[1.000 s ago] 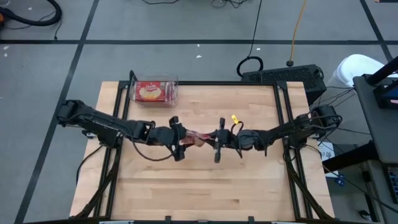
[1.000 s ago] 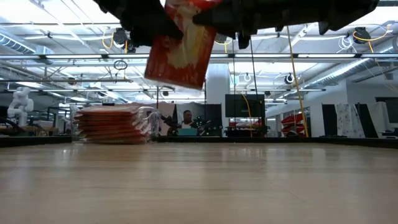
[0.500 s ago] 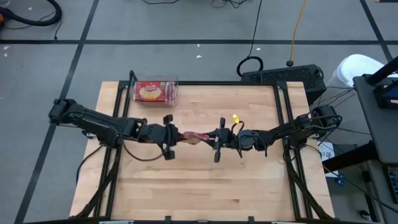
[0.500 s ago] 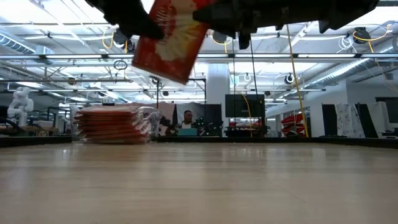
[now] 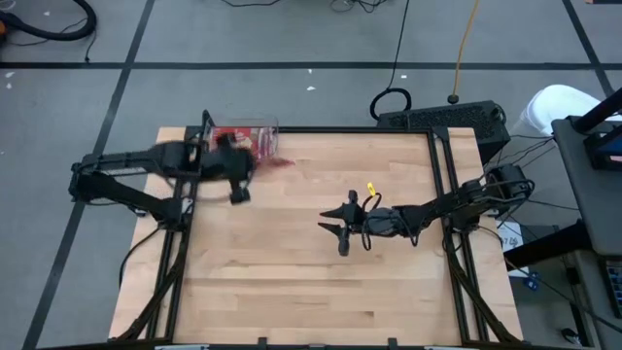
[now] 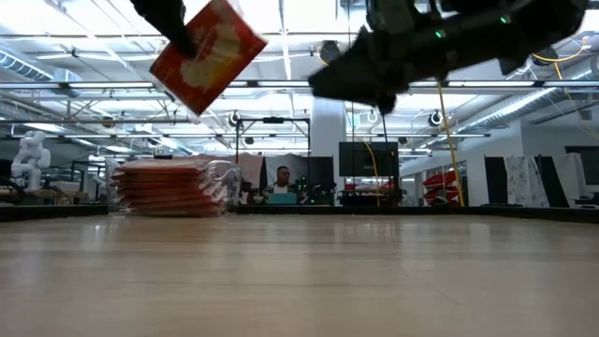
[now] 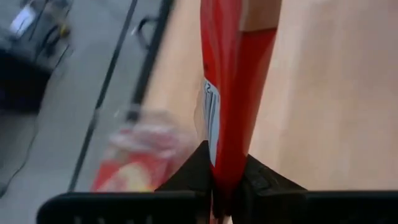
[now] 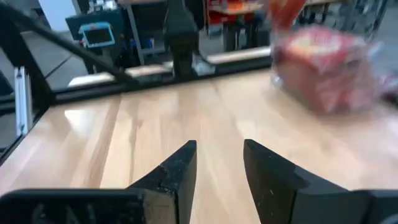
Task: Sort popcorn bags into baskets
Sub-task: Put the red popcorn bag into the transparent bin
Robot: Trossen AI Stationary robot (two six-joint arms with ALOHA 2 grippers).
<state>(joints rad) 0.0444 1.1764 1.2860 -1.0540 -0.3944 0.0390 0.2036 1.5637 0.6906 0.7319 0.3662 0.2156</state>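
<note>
Popcorn bag (image 7: 229, 93), pinched edge-on in our left claw (image 7: 225, 186), points lengthwise ahead past the basket (image 5: 245, 137) off to its left; our right claw (image 8: 219, 163), part-open and empty, hangs well away.

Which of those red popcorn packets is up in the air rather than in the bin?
The packet pinched in the left gripper, tilted high above the table. The other packets lie flat, stacked in the clear bin.

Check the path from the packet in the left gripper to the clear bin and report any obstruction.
Nothing visible blocks it. The left gripper is shut on the popcorn bag, carried in the air beside the clear bin, which already holds stacked packets. The right gripper stays at mid-table, empty.
</note>
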